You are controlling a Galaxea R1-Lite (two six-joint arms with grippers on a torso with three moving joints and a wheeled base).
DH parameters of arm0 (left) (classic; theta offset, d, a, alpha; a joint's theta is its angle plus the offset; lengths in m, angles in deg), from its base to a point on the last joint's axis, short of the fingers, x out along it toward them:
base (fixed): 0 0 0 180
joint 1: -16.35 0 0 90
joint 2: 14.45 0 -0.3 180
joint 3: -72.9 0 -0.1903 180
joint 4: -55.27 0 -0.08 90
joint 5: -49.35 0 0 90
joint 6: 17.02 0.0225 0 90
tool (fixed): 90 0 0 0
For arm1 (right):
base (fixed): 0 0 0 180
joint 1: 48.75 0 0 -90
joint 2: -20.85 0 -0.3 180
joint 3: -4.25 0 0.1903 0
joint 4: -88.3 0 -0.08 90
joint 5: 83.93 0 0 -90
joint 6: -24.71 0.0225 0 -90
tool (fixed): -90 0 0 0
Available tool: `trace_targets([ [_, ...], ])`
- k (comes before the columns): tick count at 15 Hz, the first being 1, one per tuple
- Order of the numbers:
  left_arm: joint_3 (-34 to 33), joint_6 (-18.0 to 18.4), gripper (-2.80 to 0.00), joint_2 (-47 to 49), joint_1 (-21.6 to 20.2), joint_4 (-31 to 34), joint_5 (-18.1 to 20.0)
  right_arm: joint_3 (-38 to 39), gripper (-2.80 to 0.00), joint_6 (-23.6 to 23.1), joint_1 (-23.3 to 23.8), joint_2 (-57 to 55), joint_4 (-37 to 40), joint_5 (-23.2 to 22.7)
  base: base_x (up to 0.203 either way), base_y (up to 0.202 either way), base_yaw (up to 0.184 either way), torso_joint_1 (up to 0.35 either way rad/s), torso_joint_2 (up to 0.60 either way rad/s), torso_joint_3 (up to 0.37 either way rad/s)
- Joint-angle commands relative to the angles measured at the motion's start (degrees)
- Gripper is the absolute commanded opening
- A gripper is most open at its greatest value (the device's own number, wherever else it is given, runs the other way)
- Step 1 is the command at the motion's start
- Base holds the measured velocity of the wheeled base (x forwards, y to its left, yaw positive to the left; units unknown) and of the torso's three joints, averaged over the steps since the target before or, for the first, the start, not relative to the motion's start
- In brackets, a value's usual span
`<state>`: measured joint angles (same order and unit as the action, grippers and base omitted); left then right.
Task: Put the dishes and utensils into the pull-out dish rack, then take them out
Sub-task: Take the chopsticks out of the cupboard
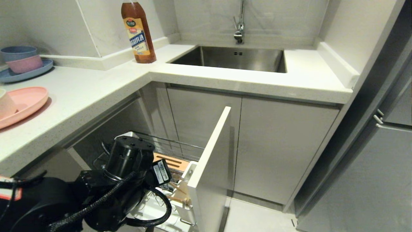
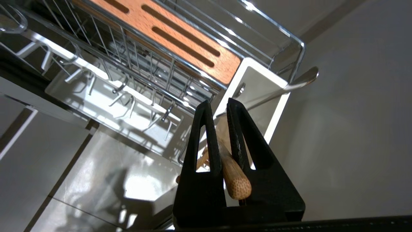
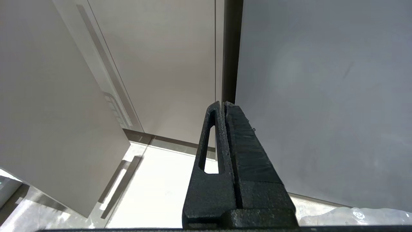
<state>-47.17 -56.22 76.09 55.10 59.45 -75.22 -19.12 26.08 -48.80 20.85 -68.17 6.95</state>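
Observation:
The pull-out dish rack stands drawn out beside its white front panel. My left gripper is shut on a wooden chopstick, right above the white utensil cup. A second chopstick shows beside the fingers. The silver spoon leans out of the cup. The wooden block and drip tray lie beyond. On the counter at the left, the cream bowl sits on the pink plate. My right gripper hangs shut and empty near the floor.
A sauce bottle stands on the counter corner by the steel sink and tap. A blue plate with small blue and pink bowls sits far left. A grey fridge closes off the right side.

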Motion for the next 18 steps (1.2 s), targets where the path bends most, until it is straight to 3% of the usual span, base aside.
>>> trace_targets([
  [1, -0.1, -0.2, -2.80, -1.5, 0.0, 0.0, -0.4, 0.2, -2.80, 0.0, 0.0, 0.0, 0.0, 0.0, 0.000, 0.000, 0.000, 0.000, 0.00, 0.000],
  [13, 2.1, 1.2, -2.80, -15.4, 3.8, 8.3, -1.8, 0.2, -2.80, 0.0, 0.0, 0.0, 0.0, 0.0, 0.000, 0.000, 0.000, 0.000, 0.00, 0.000],
  [18, 4.7, 7.8, -2.80, -23.4, 4.8, 9.2, -4.4, 0.1, -2.80, 0.0, 0.0, 0.0, 0.0, 0.0, 0.000, 0.000, 0.000, 0.000, 0.00, 0.000],
])
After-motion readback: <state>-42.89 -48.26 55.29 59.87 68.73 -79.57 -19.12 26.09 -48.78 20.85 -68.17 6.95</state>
